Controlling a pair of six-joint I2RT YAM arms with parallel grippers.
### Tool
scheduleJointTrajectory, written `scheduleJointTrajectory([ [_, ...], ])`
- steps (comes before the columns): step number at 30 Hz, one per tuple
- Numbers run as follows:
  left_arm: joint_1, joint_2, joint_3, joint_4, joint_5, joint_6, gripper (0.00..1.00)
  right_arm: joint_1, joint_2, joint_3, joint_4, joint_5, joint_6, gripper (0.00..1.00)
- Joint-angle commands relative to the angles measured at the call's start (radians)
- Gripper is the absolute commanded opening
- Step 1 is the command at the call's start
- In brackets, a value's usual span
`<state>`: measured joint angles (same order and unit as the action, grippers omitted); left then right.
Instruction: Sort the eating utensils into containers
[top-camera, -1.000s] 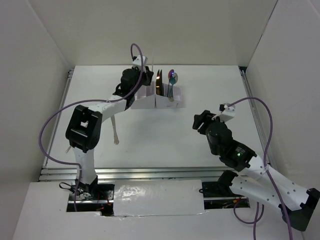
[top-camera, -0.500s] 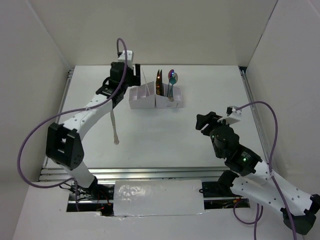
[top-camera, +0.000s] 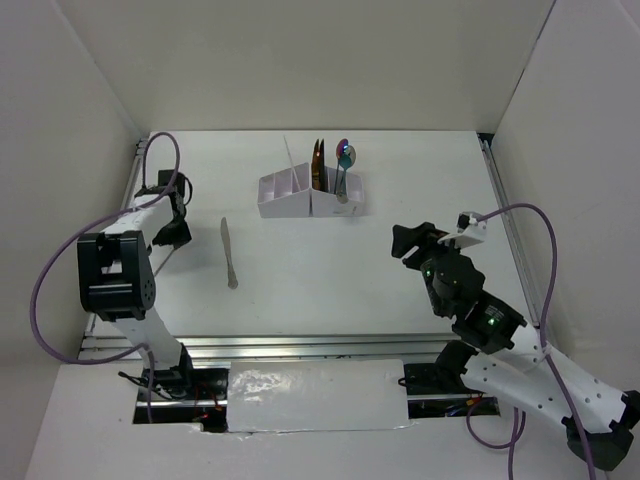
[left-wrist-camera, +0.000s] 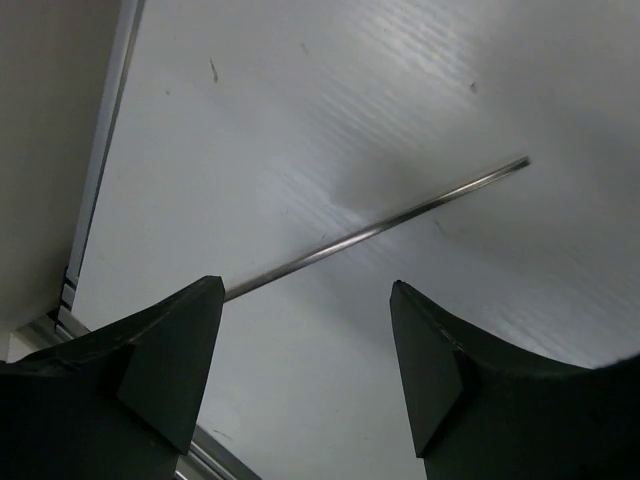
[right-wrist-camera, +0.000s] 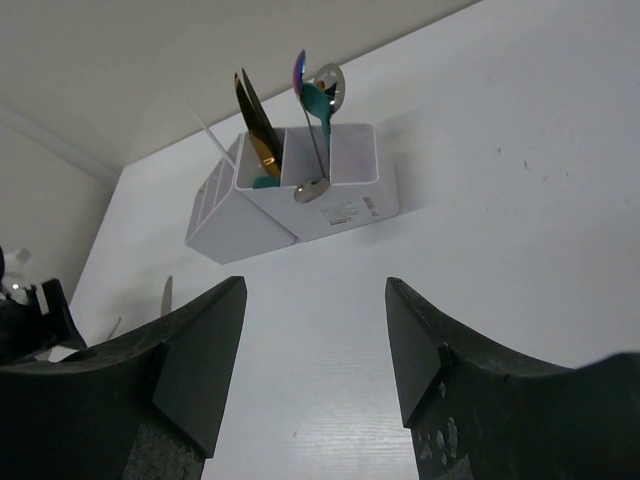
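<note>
Left fingers (left-wrist-camera: 165, 365) spread wide, empty; right fingers (right-wrist-camera: 195, 360) likewise apart.

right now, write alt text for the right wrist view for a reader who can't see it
A white divided organizer box stands on a white table with cutlery upright in it, including a gold-handled piece and a teal spoon. The black right gripper is open and empty in the foreground.

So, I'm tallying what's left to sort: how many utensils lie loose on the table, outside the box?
2: a silver knife left of the white box, and a thin silver stick below the left claw. The left arm may hide others.
</note>
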<state>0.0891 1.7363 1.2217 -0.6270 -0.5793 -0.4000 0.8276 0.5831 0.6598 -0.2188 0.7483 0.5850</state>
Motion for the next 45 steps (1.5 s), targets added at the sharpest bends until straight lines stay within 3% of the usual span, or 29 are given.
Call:
scheduleJointTrajectory([
  [1, 0.023, -0.029, -0.005, -0.019, 0.054, 0.000, 0.80, 0.008, -0.016, -0.009, 0.071, 0.020, -0.016, 0.66],
  [9, 0.129, -0.032, -0.062, 0.006, 0.202, 0.107, 0.94, 0.008, -0.023, -0.029, 0.105, 0.023, -0.010, 0.66],
  [14, 0.166, -0.040, -0.090, 0.033, 0.305, 0.167, 0.96, 0.010, -0.009, -0.019, 0.096, 0.025, -0.004, 0.66],
  [21, 0.170, 0.040, -0.068, 0.035, 0.308, 0.201, 0.76, 0.008, -0.005, -0.014, 0.093, 0.022, -0.004, 0.66],
  [31, 0.179, 0.137, -0.047, 0.050, 0.318, 0.213, 0.60, 0.010, 0.029, 0.009, 0.101, 0.011, -0.005, 0.66],
  [34, 0.178, 0.178, -0.013, 0.050, 0.390, 0.219, 0.48, 0.010, 0.026, 0.009, 0.104, 0.010, 0.006, 0.66],
  [35, 0.179, 0.189, 0.007, 0.050, 0.406, 0.220, 0.35, 0.011, 0.026, 0.011, 0.098, 0.010, 0.009, 0.66],
  [37, 0.178, 0.215, 0.025, 0.043, 0.439, 0.221, 0.18, 0.010, 0.026, 0.012, 0.088, 0.017, 0.009, 0.66],
  [41, 0.178, 0.212, 0.038, 0.055, 0.498, 0.213, 0.05, 0.011, 0.023, 0.015, 0.073, 0.033, 0.012, 0.66],
  [45, 0.179, 0.201, 0.064, 0.050, 0.555, 0.213, 0.00, 0.011, 0.032, 0.018, 0.076, 0.030, 0.015, 0.66],
])
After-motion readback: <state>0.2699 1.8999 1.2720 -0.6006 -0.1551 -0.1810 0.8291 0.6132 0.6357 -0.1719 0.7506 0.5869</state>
